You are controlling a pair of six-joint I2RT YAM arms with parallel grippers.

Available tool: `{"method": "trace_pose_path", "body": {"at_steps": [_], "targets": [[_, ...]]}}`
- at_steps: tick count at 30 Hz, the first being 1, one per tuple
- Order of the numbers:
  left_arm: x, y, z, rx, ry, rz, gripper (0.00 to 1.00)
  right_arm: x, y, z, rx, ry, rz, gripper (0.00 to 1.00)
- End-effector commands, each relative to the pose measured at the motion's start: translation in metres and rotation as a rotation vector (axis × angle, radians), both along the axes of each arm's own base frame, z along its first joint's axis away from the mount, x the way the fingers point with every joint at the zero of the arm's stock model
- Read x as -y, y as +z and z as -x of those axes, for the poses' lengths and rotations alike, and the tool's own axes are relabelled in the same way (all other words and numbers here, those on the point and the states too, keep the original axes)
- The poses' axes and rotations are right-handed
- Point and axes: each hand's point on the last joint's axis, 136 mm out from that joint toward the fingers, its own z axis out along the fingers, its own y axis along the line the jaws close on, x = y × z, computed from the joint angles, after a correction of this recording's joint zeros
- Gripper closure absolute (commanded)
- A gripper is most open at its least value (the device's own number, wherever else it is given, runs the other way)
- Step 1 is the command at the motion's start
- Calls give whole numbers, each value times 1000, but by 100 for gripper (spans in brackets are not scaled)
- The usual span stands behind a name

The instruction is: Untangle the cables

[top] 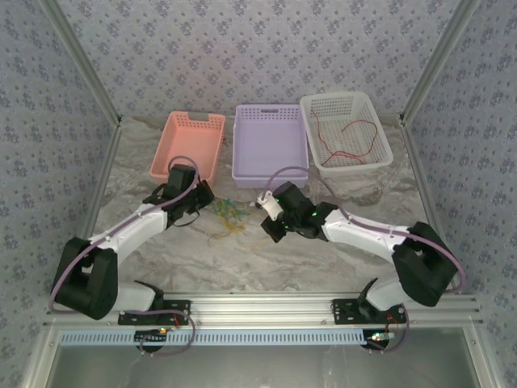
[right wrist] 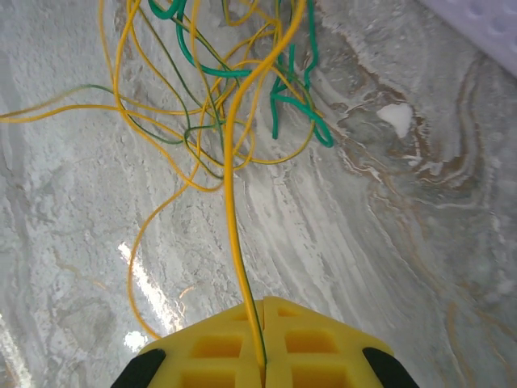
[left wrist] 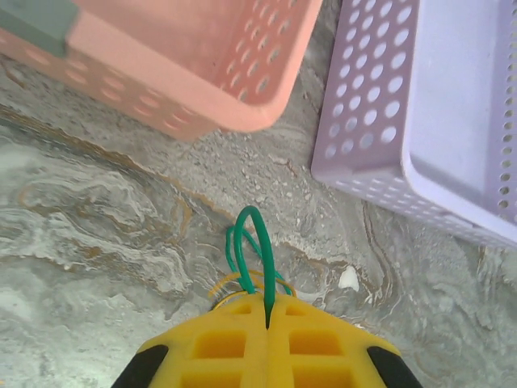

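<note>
Mid-tabletop, just short of the lavender basket [top: 271, 145] at the far edge: tangle [top: 226, 217] of green and yellow cables in loose loops, lying between both grippers. Left gripper [left wrist: 266, 311] is clamped on a green cable [left wrist: 260, 242] loop at the tangle's left side. Right gripper [right wrist: 262, 311] is pinched on one yellow cable [right wrist: 232, 202], which runs straight from its jaws into the knot. Pull axis looks left-right, with the strands exiting opposite ways. Left arm sits nearer the pile. One red cable [top: 359, 129] lies in the white basket [top: 355, 164] at the far right corner.
</note>
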Motion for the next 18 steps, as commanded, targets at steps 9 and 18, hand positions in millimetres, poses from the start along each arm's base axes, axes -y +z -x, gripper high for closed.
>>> {"method": "trace_pose_path", "body": {"at_steps": [9, 18], "targets": [[-29, -16, 25, -51, 69, -47, 100, 64, 66, -17, 54, -261, -177, 100], [-47, -31, 45, -77, 114, -95, 100, 118, 151, -33, 160, -440, -337, 100]]}}
